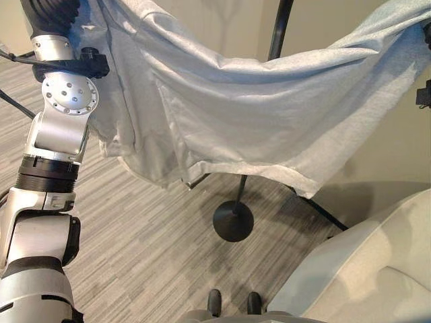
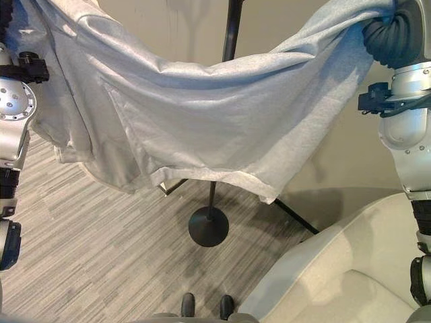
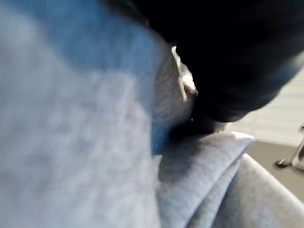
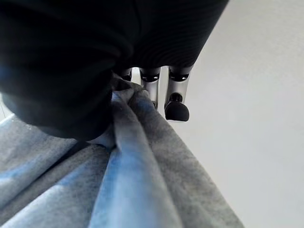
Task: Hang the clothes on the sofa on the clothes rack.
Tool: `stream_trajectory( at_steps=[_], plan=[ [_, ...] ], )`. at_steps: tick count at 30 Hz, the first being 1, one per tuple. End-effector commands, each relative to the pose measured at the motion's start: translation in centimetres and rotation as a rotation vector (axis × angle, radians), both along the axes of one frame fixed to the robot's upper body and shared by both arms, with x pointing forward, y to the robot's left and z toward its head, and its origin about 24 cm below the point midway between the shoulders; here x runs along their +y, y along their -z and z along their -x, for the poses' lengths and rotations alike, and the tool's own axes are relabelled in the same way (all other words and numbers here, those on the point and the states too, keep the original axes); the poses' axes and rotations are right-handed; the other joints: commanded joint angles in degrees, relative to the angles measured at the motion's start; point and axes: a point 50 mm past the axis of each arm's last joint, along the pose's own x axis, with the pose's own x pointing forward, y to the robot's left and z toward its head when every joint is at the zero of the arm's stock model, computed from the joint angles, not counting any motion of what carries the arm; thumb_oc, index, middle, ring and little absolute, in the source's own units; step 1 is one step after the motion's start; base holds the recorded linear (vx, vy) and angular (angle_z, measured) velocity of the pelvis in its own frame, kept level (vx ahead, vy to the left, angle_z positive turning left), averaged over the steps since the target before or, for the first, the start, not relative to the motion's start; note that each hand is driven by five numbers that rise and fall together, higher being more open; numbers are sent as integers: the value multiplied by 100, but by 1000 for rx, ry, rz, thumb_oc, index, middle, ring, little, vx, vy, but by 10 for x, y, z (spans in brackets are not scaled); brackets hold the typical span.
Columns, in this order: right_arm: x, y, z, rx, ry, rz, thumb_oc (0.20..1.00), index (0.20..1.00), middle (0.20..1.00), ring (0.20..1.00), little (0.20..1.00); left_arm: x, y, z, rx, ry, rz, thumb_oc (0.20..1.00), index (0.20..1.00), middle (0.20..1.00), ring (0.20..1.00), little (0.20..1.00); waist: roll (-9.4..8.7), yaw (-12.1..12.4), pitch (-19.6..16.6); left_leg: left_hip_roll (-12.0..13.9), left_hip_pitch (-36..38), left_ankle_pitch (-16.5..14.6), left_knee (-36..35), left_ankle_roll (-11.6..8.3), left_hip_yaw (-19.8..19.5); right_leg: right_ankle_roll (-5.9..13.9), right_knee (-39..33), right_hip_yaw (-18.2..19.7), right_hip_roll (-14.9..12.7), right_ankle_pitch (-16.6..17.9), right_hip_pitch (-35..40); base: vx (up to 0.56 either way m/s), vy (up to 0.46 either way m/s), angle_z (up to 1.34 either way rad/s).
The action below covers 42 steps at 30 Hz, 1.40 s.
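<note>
Stretched wide and high between both raised arms: a light grey garment (image 2: 202, 114) of soft, heathered knit, matte, sagging in a broad curve through the middle. Stitched seams and a folded hem along the lower edge; one panel hanging lower in loose creases. Clear of the sofa, hanging in front of the rack's pole, with no sign of contact between them. Top edge and both ends cut off by the frame or bunched out of sight, so exact kind of clothing hard to name.

Underneath, a floor (image 1: 135, 242) of fine grey and beige streaks, flat and low in sheen.

At lower right, a pale cream sofa (image 2: 350, 269), smooth and padded, with rounded edges; partly visible, the rest out of frame.

Behind the cloth, a black clothes rack (image 2: 209, 225): thin round metal pole rising from a domed disc base, slim straight bars slanting off along the floor. Middle of the pole hidden by the fabric, top cut off.

Right hand (image 4: 151, 85) at the garment's right end: silver fingers (image 4: 176, 110) with dark rounded tips closed over a thick gathered ridge of the knit, cloth pinched against the dark ribbed cover.

Left hand (image 3: 228, 57) at the left end, buried in folds of the same knit; its view blurred and dark, grip impossible to make out.
</note>
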Motion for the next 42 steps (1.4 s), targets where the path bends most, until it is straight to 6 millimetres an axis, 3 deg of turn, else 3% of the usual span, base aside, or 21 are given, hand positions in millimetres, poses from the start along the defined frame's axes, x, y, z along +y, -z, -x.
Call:
stream_trajectory(
  at_steps=[1, 3, 5, 6, 9, 11, 13, 14, 15, 17, 23, 27, 29, 30, 31, 37, 38, 39, 41, 42],
  plan=[
    [1, -10, 14, -106, -10, 0, 200, 200, 200, 200, 200, 12, -7, 7, -84, -50, 32, 200, 200, 200, 200, 200, -31, 203, -874, 428, 99, -387, 1, -544, 540, 596, 23, -37, -418, -162, 122, 78, 25, 1],
    [1, -17, 16, -139, -3, 1, 200, 200, 200, 200, 200, 13, -14, 8, -98, -57, 31, 200, 200, 200, 200, 200, -24, 204, -906, 426, 110, -398, 1, -546, 547, 604, 23, -39, -430, -162, 129, 39, 29, 0],
    [-7, -42, 16, -206, 51, -25, 200, 200, 200, 200, 200, 21, -34, 4, -94, -94, 37, 200, 200, 200, 200, 200, -14, 196, -939, 418, 94, -353, 1, -556, 577, 620, 23, -46, -443, -118, 109, 29, 46, 0],
    [-7, -43, 15, -209, 50, -26, 200, 200, 200, 200, 200, 21, -36, 4, -97, -94, 37, 200, 200, 200, 200, 200, -15, 195, -940, 419, 107, -406, 1, -559, 569, 626, 23, -40, -442, -161, 121, -8, 36, 1],
    [-31, -67, -1, -181, 198, -80, 200, 200, 200, 200, 200, 30, -58, -9, -23, -169, 16, 200, 200, 200, 200, 200, -65, 198, -965, 426, 91, -399, 1, -587, 593, 660, 23, -37, -447, -128, 91, 34, 14, 1],
    [-39, -74, -6, -162, 251, -91, 200, 200, 200, 200, 200, 31, -60, -16, 17, -176, 18, 200, 200, 200, 200, 200, -98, 195, -961, 428, 80, -388, 1, -596, 605, 668, 23, -29, -448, -114, 77, 0, 0, 0],
    [-60, -76, -30, -33, 387, -141, 200, 200, 200, 200, 200, 25, -63, -33, 110, -172, 4, 200, 200, 200, 200, 200, -148, 161, -918, 436, 36, -347, 1, -623, 644, 686, 23, -17, -440, -61, 16, -11, 12, -2],
    [-58, -83, -39, -3, 407, -144, 200, 200, 200, 200, 200, 28, -63, -37, 136, -172, 29, 200, 200, 200, 200, 200, -119, 141, -877, 436, 2, -328, 1, -631, 661, 686, 23, 3, -436, -46, -25, -52, 20, -5],
    [-63, -80, -59, 114, 463, -189, 200, 200, 200, 200, 200, 18, -62, -50, 205, -194, -4, 200, 200, 200, 200, 200, -97, 115, -768, 455, -98, -268, 1, -655, 682, 704, 23, 25, -421, 17, -138, -46, 12, -10],
    [-62, -80, -64, 138, 458, -210, 200, 200, 200, 200, 200, 15, -60, -54, 221, -191, -4, 200, 200, 200, 200, 200, -85, 106, -733, 458, -155, -251, 1, -660, 692, 707, 23, 39, -409, 38, -204, -43, 9, -16],
    [-53, -40, -90, 293, 406, -232, 200, 200, 200, 200, 200, -1, -30, -75, 331, -185, -52, 200, 200, 200, 200, 200, -125, 76, -538, 488, -408, -173, 1, -659, 704, 707, 23, 103, -386, 128, -476, -48, 2, -5],
    [-43, 6, -105, 403, 357, -226, 200, 200, 200, 200, 200, -3, 9, -88, 435, -164, -32, 200, 200, 200, 200, 200, -138, 31, -373, 492, -516, -150, 1, -639, 692, 701, 23, 169, -366, 153, -616, -43, 3, -5],
    [-39, 18, -109, 422, 320, -251, 200, 200, 200, 200, 200, 0, 21, -91, 469, -164, -13, 200, 200, 200, 200, 200, -130, 3, -313, 489, -528, -144, 1, -632, 704, 699, 23, 199, -357, 165, -653, -30, 11, -12],
    [-34, 38, -112, 459, 279, -283, 200, 200, 200, 200, 200, 4, 33, -92, 503, -170, -9, 200, 200, 200, 200, 200, -113, -19, -274, 495, -523, -146, 1, -625, 728, 697, 23, 210, -358, 167, -668, -12, 16, -17],
    [-34, 40, -112, 462, 280, -285, 200, 200, 200, 200, 200, 4, 34, -92, 505, -170, -12, 200, 200, 200, 200, 200, -126, -14, -287, 495, -522, -147, 1, -625, 731, 697, 23, 212, -358, 166, -668, -3, 20, -13],
    [-13, 99, -109, 529, 112, -390, 200, 200, 200, 200, 200, 16, 81, -91, 587, -152, 64, 200, 200, 200, 200, 200, -68, -103, -208, 476, -476, -192, 1, -590, 776, 693, 23, 267, -367, 162, -662, 2, 8, -4],
    [-13, 101, -108, 532, 114, -390, 200, 200, 200, 200, 200, 15, 82, -91, 590, -152, 62, 200, 200, 200, 200, 200, -72, -98, -220, 476, -472, -194, 1, -590, 776, 693, 23, 266, -367, 161, -658, 9, 8, -10],
    [-2, 143, -100, 598, 39, -474, 200, 200, 200, 200, 200, 6, 116, -91, 634, -83, 119, 200, 200, 200, 200, 200, -46, -124, -183, 465, -434, -217, 1, -562, 781, 679, 23, 286, -377, 139, -634, 17, 0, -9],
    [0, 158, -97, 622, 25, -502, 200, 200, 200, 200, 200, 0, 130, -90, 652, -52, 132, 200, 200, 200, 200, 200, -44, -116, -200, 463, -411, -233, 1, -554, 780, 673, 23, 277, -385, 129, -615, 9, 0, -3],
    [6, 183, -90, 678, -8, -540, 1000, 1000, 1000, 1000, 1000, -16, 153, -88, 683, 29, 163, 200, 200, 200, 200, 200, -27, -109, -184, 455, -364, -255, 1, -540, 769, 656, 23, 263, -394, 115, -580, 0, 0, 0]
  ],
)
